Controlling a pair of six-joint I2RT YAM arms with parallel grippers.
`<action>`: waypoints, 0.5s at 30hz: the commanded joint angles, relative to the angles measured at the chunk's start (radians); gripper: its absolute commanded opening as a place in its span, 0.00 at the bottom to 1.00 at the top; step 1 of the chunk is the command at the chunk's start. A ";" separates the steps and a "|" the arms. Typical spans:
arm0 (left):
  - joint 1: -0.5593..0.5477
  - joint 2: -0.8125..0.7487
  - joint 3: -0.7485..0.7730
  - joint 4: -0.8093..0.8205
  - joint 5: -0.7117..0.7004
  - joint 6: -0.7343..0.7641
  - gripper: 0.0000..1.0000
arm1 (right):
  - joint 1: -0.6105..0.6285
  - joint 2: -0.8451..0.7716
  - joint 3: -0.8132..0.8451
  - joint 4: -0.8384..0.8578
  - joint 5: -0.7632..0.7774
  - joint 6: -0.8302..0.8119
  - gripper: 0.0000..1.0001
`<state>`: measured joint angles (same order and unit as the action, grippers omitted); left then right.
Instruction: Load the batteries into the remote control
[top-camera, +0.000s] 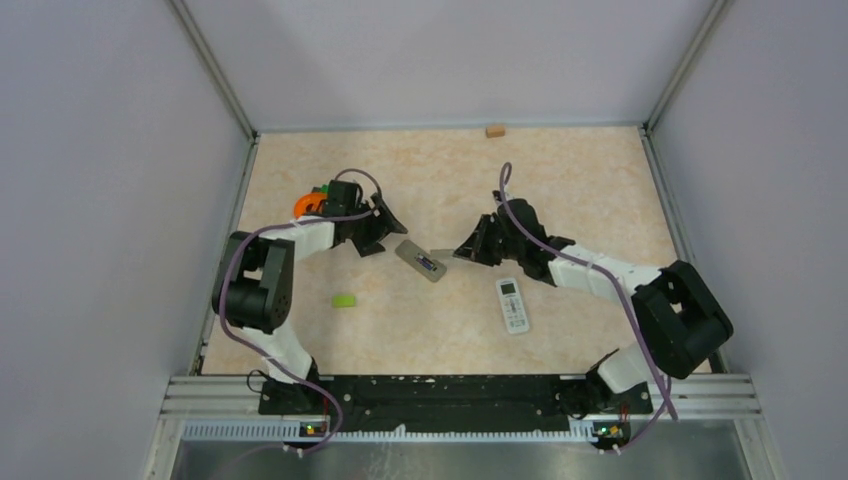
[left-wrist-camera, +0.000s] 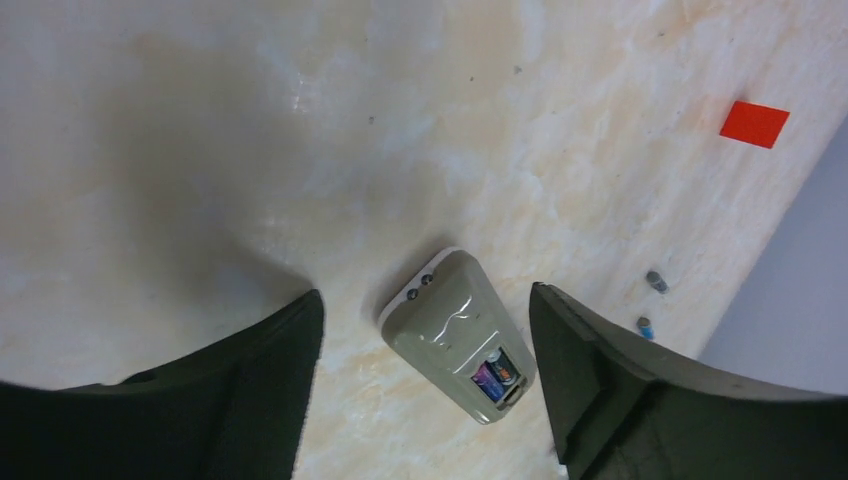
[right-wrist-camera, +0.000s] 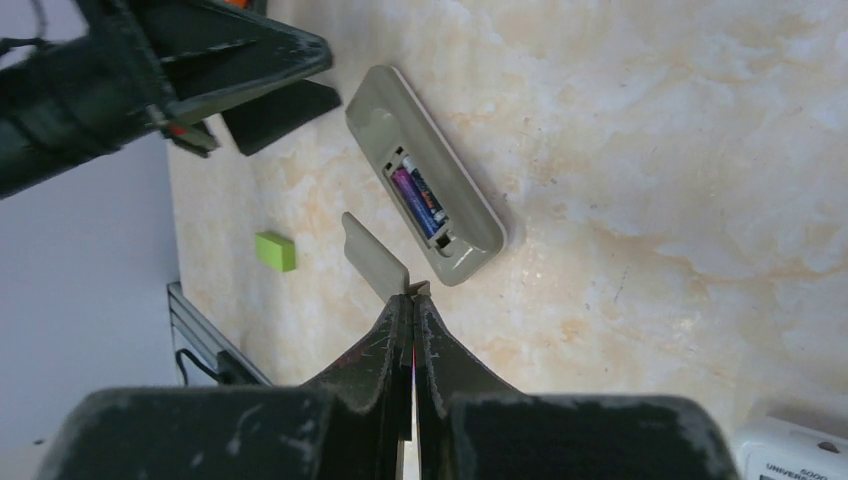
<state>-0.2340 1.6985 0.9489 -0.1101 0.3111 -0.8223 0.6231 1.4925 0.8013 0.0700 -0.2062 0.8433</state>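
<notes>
My top camera sits above and behind both arm bases, looking down and forward over the whole table (top-camera: 580, 190) from well back. My left wrist camera looks steeply down between the left fingers (left-wrist-camera: 270, 400), close above the remote control (left-wrist-camera: 455, 335). My right wrist camera looks out low along the right fingers (right-wrist-camera: 385, 360) at that same remote from the other side, and all three views share it.

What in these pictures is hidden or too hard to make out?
Top view: orange object, half hidden behind left arm.
Right wrist: white remote, cut off by the corner.
Left wrist: two loose batteries, too small for detail.
Both wrists: grey remote's polarity marks, too small.
</notes>
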 joint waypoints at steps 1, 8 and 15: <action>0.010 0.096 0.088 0.058 0.154 0.041 0.72 | -0.015 -0.090 -0.011 0.072 0.007 0.059 0.00; 0.009 0.139 0.067 0.034 0.200 0.014 0.46 | -0.030 -0.092 0.014 -0.012 0.002 0.005 0.00; -0.015 -0.023 -0.109 0.022 0.199 -0.064 0.43 | -0.034 -0.087 0.012 -0.047 -0.010 0.041 0.00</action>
<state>-0.2272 1.7847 0.9142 -0.0635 0.5022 -0.8486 0.5995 1.4170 0.7914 0.0433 -0.2073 0.8684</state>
